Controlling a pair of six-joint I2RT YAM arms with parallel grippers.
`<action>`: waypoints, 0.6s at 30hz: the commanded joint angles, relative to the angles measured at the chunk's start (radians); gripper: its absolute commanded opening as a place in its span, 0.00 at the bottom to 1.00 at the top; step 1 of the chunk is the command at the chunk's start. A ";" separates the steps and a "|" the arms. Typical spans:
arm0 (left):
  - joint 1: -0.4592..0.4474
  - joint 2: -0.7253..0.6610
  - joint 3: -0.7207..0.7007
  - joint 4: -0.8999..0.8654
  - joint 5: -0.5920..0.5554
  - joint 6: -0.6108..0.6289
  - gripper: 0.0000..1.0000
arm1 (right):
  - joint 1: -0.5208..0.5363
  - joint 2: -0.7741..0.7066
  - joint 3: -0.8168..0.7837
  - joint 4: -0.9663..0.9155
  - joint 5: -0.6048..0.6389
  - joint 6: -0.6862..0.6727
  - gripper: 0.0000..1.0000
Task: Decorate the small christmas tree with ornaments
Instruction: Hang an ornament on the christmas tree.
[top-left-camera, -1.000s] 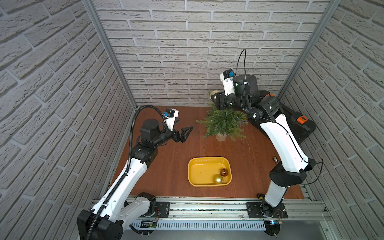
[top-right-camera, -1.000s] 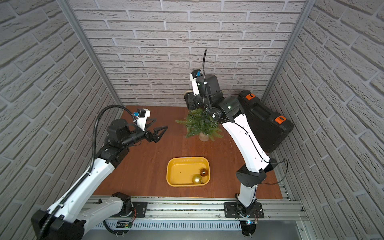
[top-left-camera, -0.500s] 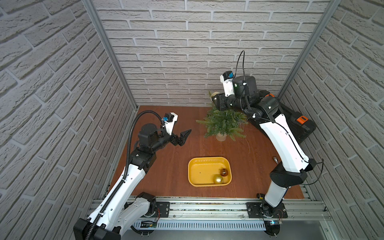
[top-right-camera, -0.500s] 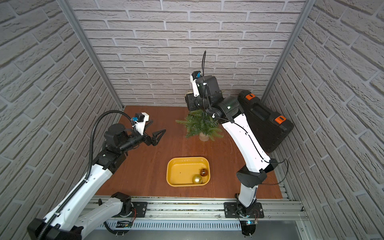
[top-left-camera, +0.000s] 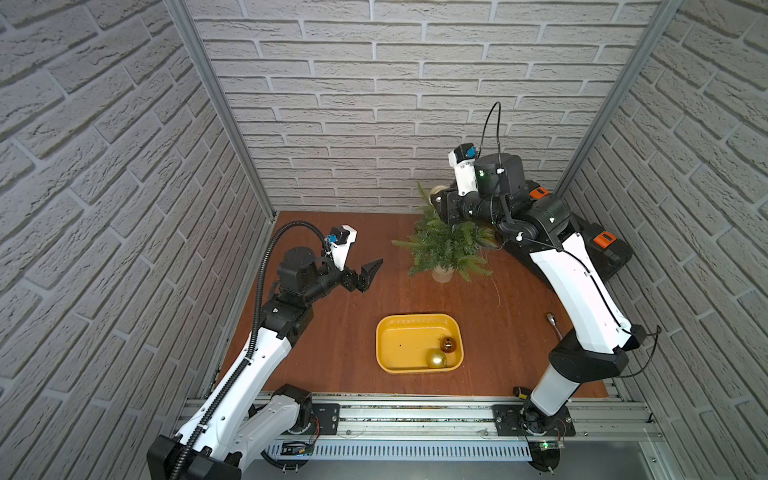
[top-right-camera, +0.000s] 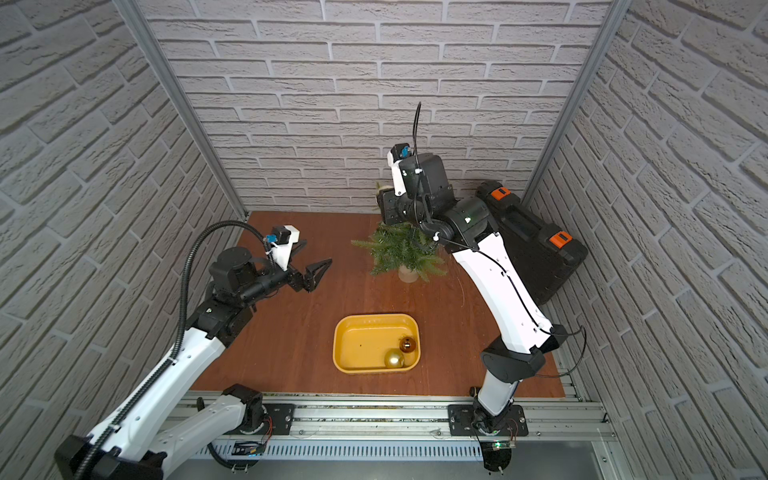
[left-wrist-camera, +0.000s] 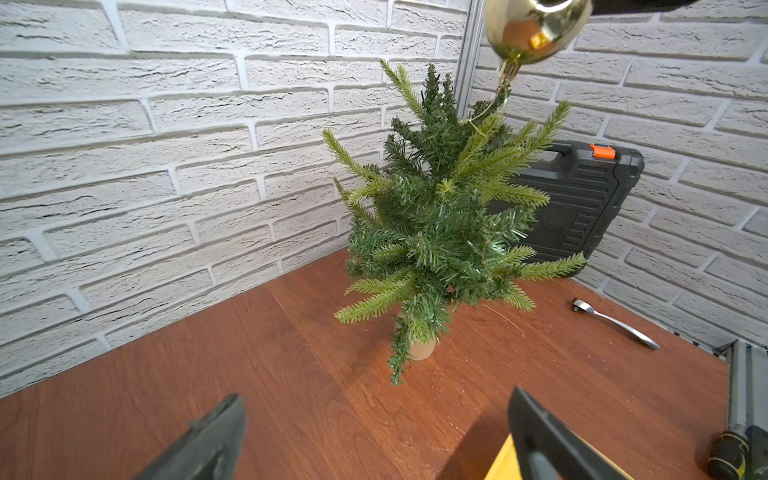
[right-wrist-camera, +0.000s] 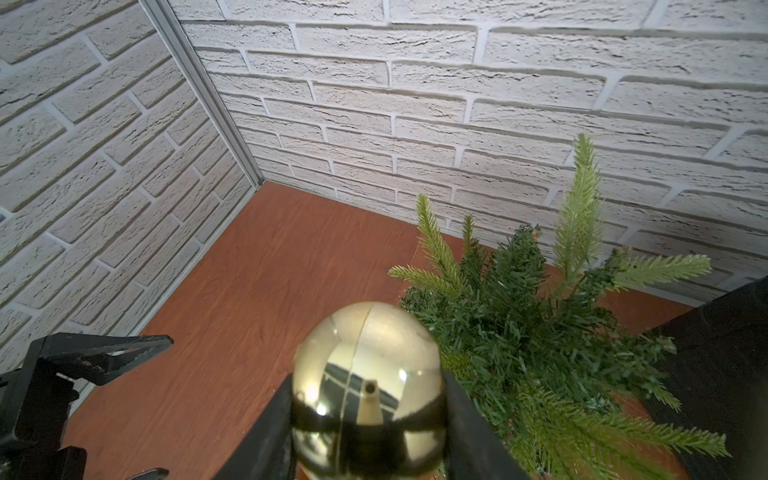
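Three brick walls (top-left-camera: 374, 104), reddish wooden tabletop (top-left-camera: 332, 332) (left hand (left-wrist-camera: 376, 397) spread, right hand (right-wrist-camera: 368, 384) pinching bauble (right-wrist-camera: 365, 349))

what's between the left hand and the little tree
Nothing but bare wooden tabletop lies between the open left hand and the small christmas tree, as the left wrist view shows.
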 joint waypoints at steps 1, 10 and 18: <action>-0.004 0.000 0.000 0.025 -0.013 0.016 0.98 | -0.005 -0.037 -0.016 0.034 0.012 -0.012 0.49; -0.004 0.005 0.002 0.026 -0.013 0.015 0.98 | -0.005 -0.052 -0.052 0.031 0.021 -0.014 0.49; -0.006 0.005 0.001 0.024 -0.014 0.018 0.98 | -0.006 -0.072 -0.086 0.025 0.061 -0.024 0.49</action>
